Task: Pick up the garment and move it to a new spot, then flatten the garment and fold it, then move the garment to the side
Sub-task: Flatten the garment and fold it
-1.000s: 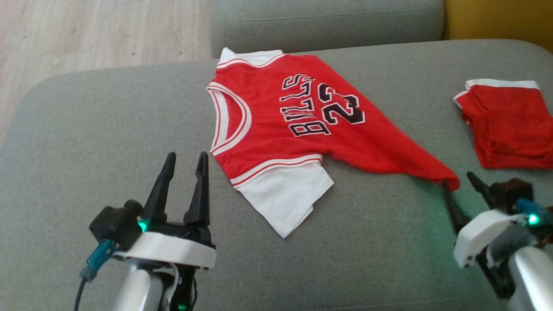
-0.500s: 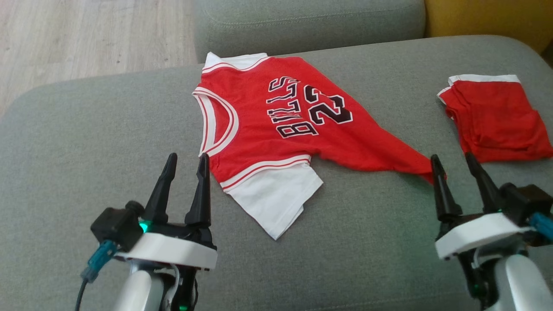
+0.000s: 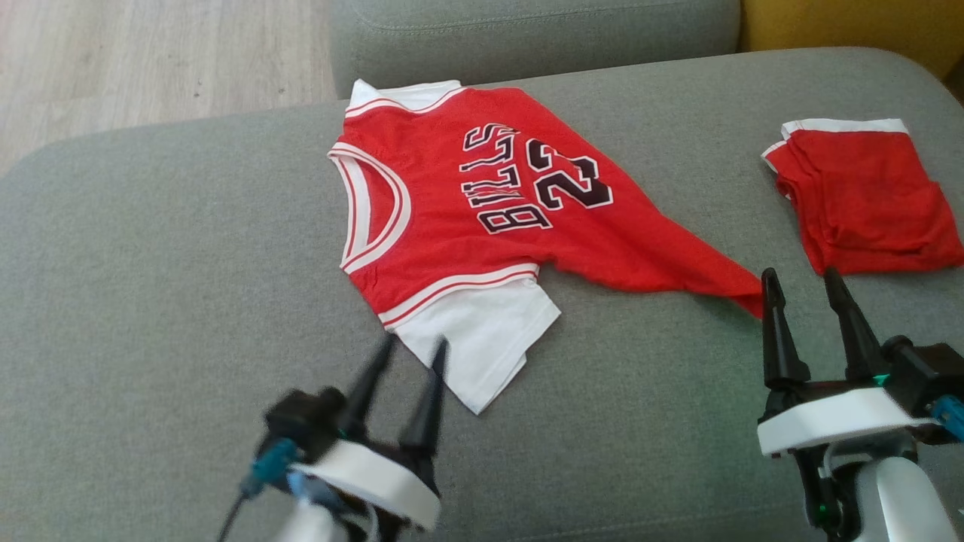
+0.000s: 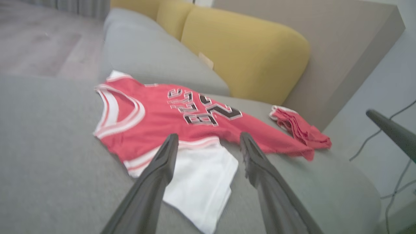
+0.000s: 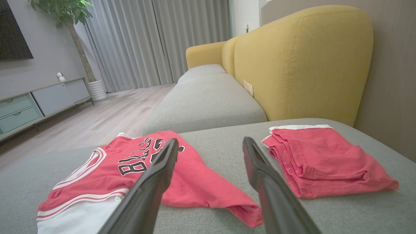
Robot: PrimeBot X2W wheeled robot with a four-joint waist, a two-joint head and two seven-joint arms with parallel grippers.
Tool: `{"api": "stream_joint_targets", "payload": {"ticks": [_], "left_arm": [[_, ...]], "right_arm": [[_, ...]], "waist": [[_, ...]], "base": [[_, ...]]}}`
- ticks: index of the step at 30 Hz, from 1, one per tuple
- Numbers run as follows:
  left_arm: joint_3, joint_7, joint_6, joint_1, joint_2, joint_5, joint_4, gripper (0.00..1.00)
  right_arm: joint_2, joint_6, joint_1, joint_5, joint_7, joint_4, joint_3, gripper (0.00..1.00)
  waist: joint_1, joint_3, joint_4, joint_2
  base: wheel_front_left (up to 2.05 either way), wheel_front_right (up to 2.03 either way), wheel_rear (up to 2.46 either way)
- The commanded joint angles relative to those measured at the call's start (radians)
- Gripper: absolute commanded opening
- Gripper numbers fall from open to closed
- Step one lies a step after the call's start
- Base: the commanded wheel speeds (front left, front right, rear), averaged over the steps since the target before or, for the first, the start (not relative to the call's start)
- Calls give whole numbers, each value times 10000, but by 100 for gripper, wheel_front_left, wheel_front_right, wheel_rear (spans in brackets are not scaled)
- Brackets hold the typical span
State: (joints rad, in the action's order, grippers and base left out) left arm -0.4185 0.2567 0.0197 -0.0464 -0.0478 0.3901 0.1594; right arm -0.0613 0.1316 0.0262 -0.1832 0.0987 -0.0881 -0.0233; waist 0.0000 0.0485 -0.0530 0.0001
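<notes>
step: flatten | red jersey (image 3: 482, 218) lies rumpled on sofa cushion (image 3: 151, 301), hem corner tapering toward 4 o'clock | left gripper (image 3: 414, 342) jaws wide, empty, at 6 o'clock by white sleeve, probably to spread it | right gripper (image 3: 800, 275) jaws wide, empty, beside hem corner

I see the red jersey (image 3: 482, 203) lying print-up on the grey sofa cushion (image 3: 151, 263), white sleeve nearest, one hem corner stretched rightward to a point.

Matt cloth jersey (image 3: 452, 256), rough fab. sofa (image 3: 188, 263)
</notes>
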Motion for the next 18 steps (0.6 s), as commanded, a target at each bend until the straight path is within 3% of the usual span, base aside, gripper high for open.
{"api": "stream_joint_targets", "payload": {"ticks": [1,7,18], "left_arm": [[55,51,76,-430,-24,82,-31,100],[-1050,-858,-194,-801,-24,488,1698,100],[-1496,-2030,-1192,-1516,-24,1858,3170,100]], "right_arm": [[19,-9,304,75,136,334,188,100],[63,-9,408,62,147,233,337,100],[80,-9,620,4,145,193,504,100]], "waist": [[0,15,-6,-1],[0,100,-158,-1],[0,429,-848,-1]], "base": [[0,0,0],[0,0,0],[0,0,0]]}}
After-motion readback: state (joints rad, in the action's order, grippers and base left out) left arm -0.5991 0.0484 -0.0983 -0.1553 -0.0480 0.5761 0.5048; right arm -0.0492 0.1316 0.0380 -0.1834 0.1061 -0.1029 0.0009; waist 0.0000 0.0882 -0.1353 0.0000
